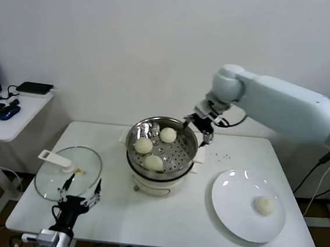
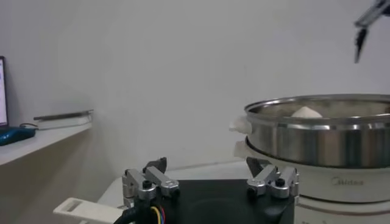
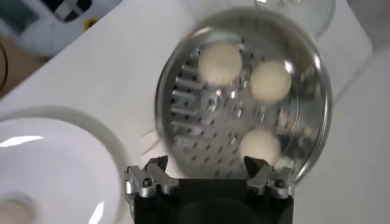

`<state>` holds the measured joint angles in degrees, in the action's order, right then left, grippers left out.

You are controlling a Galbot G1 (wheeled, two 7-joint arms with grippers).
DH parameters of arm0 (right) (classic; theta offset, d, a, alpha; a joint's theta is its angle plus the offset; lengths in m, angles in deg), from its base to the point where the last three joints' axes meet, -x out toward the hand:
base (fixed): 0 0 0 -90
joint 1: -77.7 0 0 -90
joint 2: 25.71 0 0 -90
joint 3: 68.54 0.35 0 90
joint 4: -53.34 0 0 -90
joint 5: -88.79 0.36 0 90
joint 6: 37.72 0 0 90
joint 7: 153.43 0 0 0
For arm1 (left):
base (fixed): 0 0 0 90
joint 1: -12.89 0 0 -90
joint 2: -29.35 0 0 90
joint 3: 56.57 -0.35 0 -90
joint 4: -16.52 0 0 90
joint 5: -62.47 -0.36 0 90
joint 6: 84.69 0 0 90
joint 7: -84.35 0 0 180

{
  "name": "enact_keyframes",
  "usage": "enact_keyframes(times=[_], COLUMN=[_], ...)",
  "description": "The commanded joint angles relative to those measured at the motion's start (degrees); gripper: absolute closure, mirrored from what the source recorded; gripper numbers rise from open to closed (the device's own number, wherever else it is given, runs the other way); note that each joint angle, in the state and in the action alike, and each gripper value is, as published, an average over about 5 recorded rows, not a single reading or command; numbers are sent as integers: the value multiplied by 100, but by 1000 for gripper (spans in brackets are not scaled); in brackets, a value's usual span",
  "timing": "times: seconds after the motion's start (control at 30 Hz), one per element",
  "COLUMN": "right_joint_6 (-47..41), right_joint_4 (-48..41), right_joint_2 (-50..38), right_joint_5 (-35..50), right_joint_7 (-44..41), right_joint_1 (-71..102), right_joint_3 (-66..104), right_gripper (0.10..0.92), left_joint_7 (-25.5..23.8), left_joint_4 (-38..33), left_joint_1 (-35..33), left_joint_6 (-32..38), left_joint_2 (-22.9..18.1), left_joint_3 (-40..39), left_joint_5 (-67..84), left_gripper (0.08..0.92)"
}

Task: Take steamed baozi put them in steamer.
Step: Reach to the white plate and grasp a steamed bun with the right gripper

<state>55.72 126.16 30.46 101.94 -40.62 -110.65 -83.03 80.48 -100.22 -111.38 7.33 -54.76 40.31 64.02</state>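
Observation:
The steamer stands mid-table, a shiny steel pot on a white base. Three baozi lie on its perforated tray: one at the back, one at the left, one at the front. A fourth baozi rests on the white plate at the right. My right gripper hovers open and empty over the steamer's back right rim; the right wrist view looks down past that gripper at the three buns. My left gripper waits open, low at the front left.
A glass lid with a white handle lies flat at the table's left, just beyond the left gripper. In the left wrist view, the steamer wall rises close by. A side desk with devices stands farther left.

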Motion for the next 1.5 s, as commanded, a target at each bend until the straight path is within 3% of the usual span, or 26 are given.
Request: enact_keyframes(times=[0.03, 0.37, 0.83, 1.5], right_joint_6=[-1136, -1258, -809, -857], right_joint_4=[73, 38, -909, -1284], right_joint_2=[-2361, -3295, -2840, -2205], right_joint_5=[1046, 207, -1186, -1094], right_joint_7=[341, 495, 235, 220], right_joint_1=[115, 2089, 3813, 3939], right_joint_3=[-516, 783, 2149, 2171], right_gripper=[203, 203, 203, 203], left_joint_7=[-11, -19, -20, -46], left_joint_4=[-47, -75, -110, -144], left_joint_1=[-50, -92, -172, -113], left_joint_6=[17, 42, 58, 14], left_joint_2=[13, -41, -170, -146], left_joint_3=[-18, -79, -155, -127], left_joint_5=[13, -31, -171, -167], left_gripper=[177, 177, 177, 177])
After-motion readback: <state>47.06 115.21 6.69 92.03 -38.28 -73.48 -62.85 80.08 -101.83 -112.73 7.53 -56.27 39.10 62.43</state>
